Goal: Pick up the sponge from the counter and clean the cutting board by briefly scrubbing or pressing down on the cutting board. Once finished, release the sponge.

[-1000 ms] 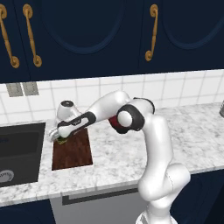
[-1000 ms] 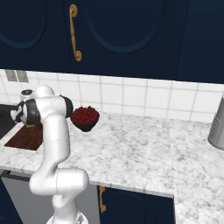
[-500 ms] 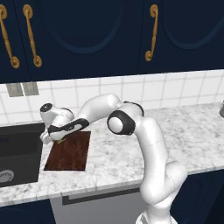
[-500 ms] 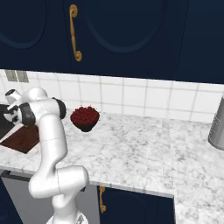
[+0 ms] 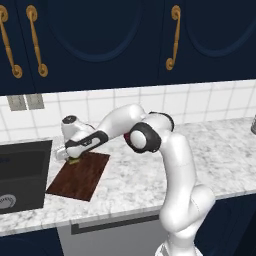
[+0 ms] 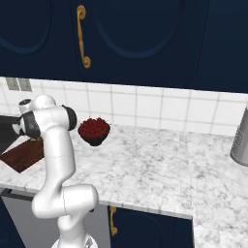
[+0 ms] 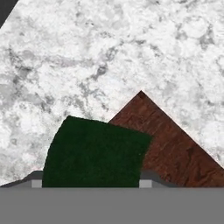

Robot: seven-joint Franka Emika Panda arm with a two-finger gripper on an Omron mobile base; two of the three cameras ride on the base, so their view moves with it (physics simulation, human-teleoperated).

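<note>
At left of frame, the sponge (image 5: 74, 160), clamped in the partly closed gripper (image 5: 73, 158), has been swept back onto the board's (image 5: 79, 175) far corner on the desk (image 5: 150, 185), scrubbing apparently under way.

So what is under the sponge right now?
Under the sponge, held in the gripper, lie a corner of the cutting board and the speckled counter beside it. The sponge covers the surface directly below, so contact cannot be seen.
</note>
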